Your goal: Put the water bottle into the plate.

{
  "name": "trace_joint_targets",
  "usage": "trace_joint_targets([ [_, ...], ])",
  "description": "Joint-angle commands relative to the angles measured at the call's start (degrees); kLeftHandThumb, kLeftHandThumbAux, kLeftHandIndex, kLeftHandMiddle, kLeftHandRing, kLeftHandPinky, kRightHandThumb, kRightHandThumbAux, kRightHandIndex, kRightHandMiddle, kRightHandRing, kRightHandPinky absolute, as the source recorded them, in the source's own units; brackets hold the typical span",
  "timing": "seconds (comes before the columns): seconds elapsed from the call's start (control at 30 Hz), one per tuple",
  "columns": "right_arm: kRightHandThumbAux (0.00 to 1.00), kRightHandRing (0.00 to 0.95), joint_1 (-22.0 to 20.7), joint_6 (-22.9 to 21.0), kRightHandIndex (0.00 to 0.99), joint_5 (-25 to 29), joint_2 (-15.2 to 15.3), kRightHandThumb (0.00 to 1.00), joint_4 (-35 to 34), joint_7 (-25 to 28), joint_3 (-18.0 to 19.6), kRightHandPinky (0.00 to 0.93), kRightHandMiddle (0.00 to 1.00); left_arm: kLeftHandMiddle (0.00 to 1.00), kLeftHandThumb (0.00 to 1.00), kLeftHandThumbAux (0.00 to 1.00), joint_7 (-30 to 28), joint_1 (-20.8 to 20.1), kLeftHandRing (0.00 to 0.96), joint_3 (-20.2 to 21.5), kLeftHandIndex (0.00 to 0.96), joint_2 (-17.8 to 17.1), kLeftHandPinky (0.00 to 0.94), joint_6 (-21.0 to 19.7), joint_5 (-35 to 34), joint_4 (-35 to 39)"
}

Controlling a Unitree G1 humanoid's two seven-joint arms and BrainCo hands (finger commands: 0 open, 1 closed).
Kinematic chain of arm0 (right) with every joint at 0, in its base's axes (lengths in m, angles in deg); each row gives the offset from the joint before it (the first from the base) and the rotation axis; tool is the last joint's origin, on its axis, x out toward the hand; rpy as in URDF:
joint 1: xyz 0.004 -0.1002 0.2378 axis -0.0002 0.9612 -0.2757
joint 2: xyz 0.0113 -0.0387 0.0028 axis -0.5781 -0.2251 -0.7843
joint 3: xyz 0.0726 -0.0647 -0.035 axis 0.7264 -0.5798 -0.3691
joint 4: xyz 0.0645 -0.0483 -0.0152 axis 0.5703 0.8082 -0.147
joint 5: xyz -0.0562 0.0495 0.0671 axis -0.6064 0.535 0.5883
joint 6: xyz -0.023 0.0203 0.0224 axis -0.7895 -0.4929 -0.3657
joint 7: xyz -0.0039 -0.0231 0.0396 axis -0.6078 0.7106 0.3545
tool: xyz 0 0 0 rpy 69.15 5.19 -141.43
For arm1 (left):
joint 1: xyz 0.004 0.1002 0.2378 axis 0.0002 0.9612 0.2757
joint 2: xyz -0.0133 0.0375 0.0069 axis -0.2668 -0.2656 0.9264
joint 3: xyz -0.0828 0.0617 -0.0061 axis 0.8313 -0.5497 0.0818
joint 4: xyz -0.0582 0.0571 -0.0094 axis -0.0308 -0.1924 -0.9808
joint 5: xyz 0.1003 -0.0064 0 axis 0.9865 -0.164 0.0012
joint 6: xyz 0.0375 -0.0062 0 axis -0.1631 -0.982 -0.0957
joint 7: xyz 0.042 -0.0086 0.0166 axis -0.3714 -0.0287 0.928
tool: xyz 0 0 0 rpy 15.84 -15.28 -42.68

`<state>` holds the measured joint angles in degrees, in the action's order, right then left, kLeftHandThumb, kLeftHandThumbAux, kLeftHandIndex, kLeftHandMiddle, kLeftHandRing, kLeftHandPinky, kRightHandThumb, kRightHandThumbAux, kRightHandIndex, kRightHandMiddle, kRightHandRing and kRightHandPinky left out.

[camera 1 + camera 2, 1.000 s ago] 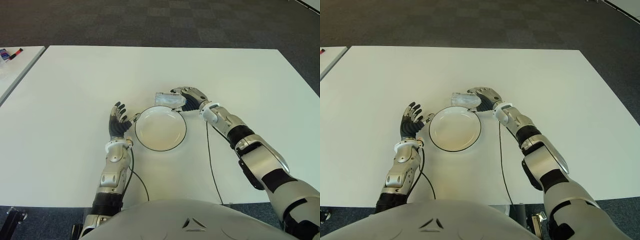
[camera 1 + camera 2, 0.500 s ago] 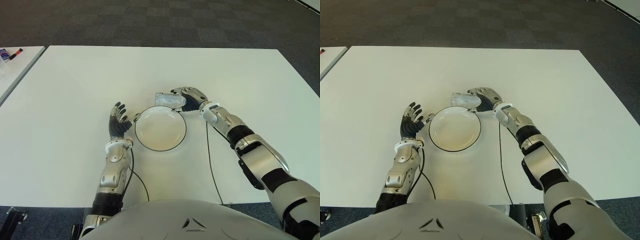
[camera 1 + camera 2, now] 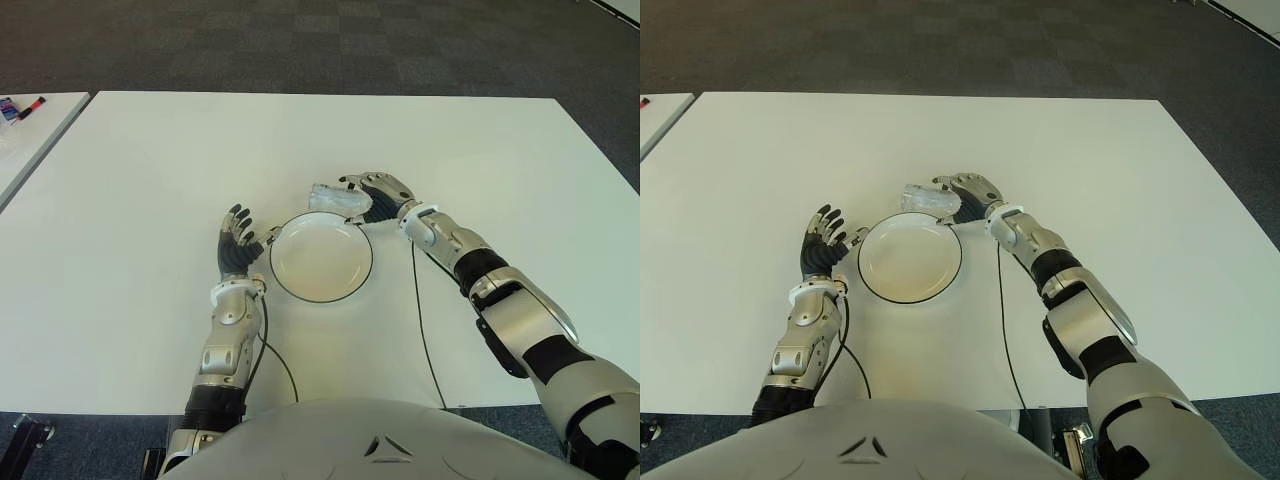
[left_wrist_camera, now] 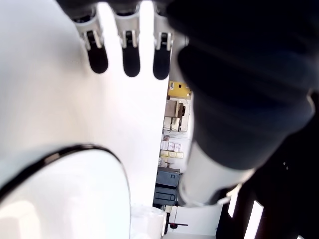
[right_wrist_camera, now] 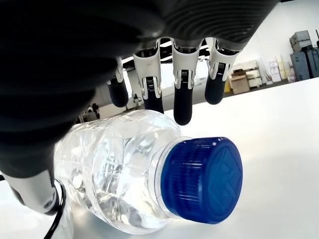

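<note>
We take the plate (image 3: 321,257) as our landmark: white with a dark rim, on the white table (image 3: 130,180), nothing in it. The water bottle (image 3: 334,200) lies on its side just beyond the plate's far rim, not yet in the plate. Our right hand (image 3: 378,192) covers it from the far right of the plate, fingers (image 5: 182,107) open around the clear body; the blue cap (image 5: 204,179) sticks out free, so the hand sits at the barrel, presumably for a firm carry. We judge the grip not yet closed on the bottle. Our left hand (image 3: 237,245) shows just left of the plate, fingers apart, holding nothing.
</note>
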<state>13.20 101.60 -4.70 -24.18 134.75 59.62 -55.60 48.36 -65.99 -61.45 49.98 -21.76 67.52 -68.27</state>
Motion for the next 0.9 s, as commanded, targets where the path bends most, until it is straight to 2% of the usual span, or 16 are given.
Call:
trace_joint_targets([
  [0.03, 0.683, 0.199, 0.0, 0.7, 0.105, 1.1, -0.3, 0.893, -0.3, 1.3, 0.6, 0.147, 0.290, 0.162, 0.036, 0.968, 0.1, 0.3, 0.138, -0.3, 0.133, 4.6, 0.158, 0.3, -0.2, -0.6],
  [0.2, 0.709, 0.199, 0.1, 0.7, 0.097, 1.7, -0.2, 0.890, -0.8, 2.4, 0.7, 0.104, 0.286, 0.163, 0.042, 0.967, 0.2, 0.3, 0.138, -0.3, 0.134, 4.6, 0.159, 0.3, -0.3, -0.6],
  [0.3, 0.766, 0.167, 0.2, 0.3, 0.077, 2.4, -0.1, 0.892, -1.5, 4.1, 0.9, 0.083, 0.216, 0.166, 0.046, 0.965, 0.4, 0.3, 0.138, -0.2, 0.140, 4.7, 0.159, 0.1, -0.3, -0.5],
  [0.4, 0.791, 0.153, 0.3, 0.1, 0.069, 2.5, 0.1, 0.892, -2.0, 4.8, 1.1, 0.071, 0.189, 0.167, 0.050, 0.964, 0.4, 0.3, 0.138, -0.2, 0.143, 4.7, 0.161, 0.0, -0.3, -0.5],
  [0.7, 0.806, 0.144, 0.5, 0.0, 0.067, 2.4, 0.4, 0.921, -3.1, 6.3, 1.7, 0.083, 0.169, 0.159, 0.052, 0.957, 0.2, 0.2, 0.136, -0.2, 0.131, 4.5, 0.161, -0.1, -0.3, -0.7],
  [0.9, 0.812, 0.155, 0.8, -0.4, 0.065, 3.1, 0.6, 0.944, -3.8, 7.7, 2.5, 0.123, 0.170, 0.160, 0.044, 0.962, -0.1, 0.1, 0.138, -0.1, 0.130, 4.4, 0.164, 0.1, -0.4, -0.9],
])
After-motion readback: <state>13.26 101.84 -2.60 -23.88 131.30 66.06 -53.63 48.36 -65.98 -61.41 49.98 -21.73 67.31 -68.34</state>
